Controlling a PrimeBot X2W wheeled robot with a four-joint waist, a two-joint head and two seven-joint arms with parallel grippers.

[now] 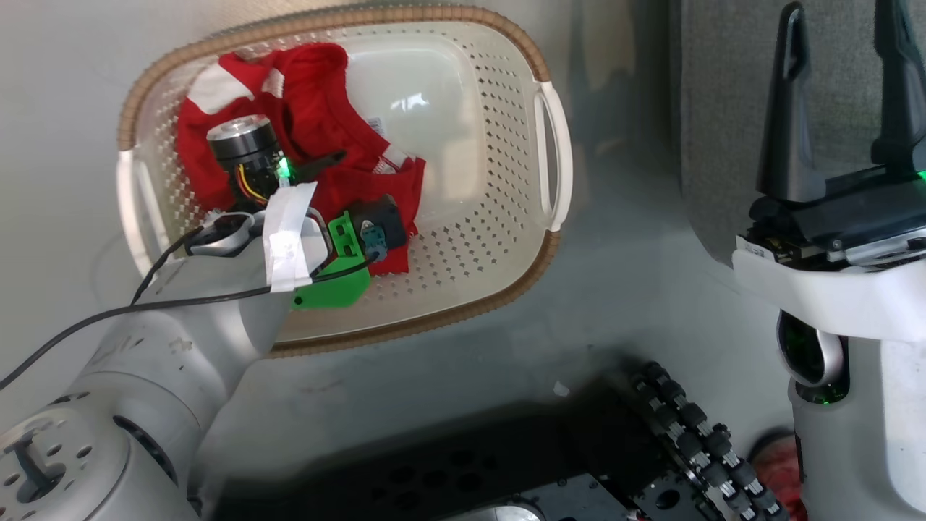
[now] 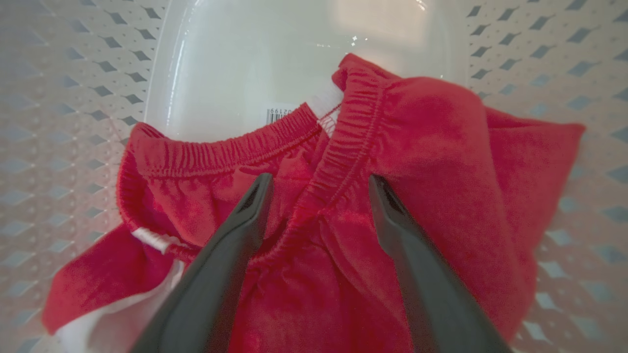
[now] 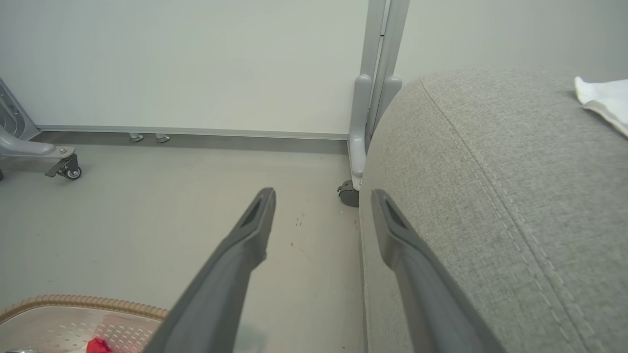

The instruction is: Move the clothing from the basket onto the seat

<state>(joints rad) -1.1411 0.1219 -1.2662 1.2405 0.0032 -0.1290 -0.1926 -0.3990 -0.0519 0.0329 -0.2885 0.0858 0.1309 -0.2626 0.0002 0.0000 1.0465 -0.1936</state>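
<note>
Red clothing [image 1: 311, 94] with white panels lies bunched in the left half of the cream basket [image 1: 448, 311], which stands on the floor. My left gripper [image 1: 318, 170] reaches down into it. In the left wrist view the left gripper [image 2: 320, 184] is open, its fingers above the clothing [image 2: 431, 147] on either side of a gathered elastic hem. The basket's perforated wall [image 2: 49, 122] surrounds it. My right gripper [image 1: 843, 22] is open and holds nothing, raised beside the grey seat [image 1: 723, 108]. In the right wrist view, the right gripper [image 3: 324, 196] points past the seat's [image 3: 490, 196] rounded edge.
A paper label [image 2: 279, 113] shows on the basket's bottom. A white cloth [image 3: 606, 100] lies on the seat. A partition post [image 3: 363, 122] on a caster [image 3: 348, 193] stands against the seat's far corner. My dark base [image 1: 506, 463] is below the basket.
</note>
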